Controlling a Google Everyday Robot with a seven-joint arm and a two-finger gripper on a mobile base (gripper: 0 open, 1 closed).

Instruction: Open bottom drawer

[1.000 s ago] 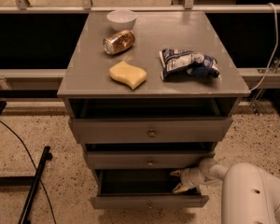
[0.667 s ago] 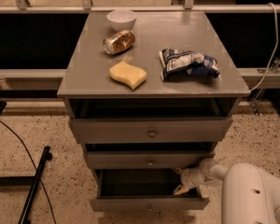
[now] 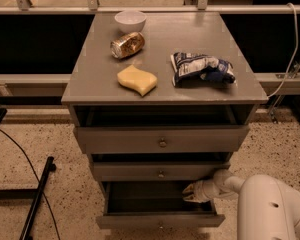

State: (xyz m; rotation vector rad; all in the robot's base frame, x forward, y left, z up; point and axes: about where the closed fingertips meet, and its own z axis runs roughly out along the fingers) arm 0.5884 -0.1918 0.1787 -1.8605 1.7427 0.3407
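The bottom drawer is the lowest, slimmest grey front of the cabinet and stands pulled out, its dark inside showing above the front panel. Its small knob sits at the frame's lower edge. My gripper reaches in from the right on a white arm. It hovers over the right side of the open drawer, just under the middle drawer.
The top drawer is also pulled out slightly. On the cabinet top lie a white bowl, a tipped can, a yellow sponge and a blue-white chip bag. A black stand leg lies on the floor at left.
The gripper has barely moved inside the drawer opening. The bottom drawer stays pulled out as before.
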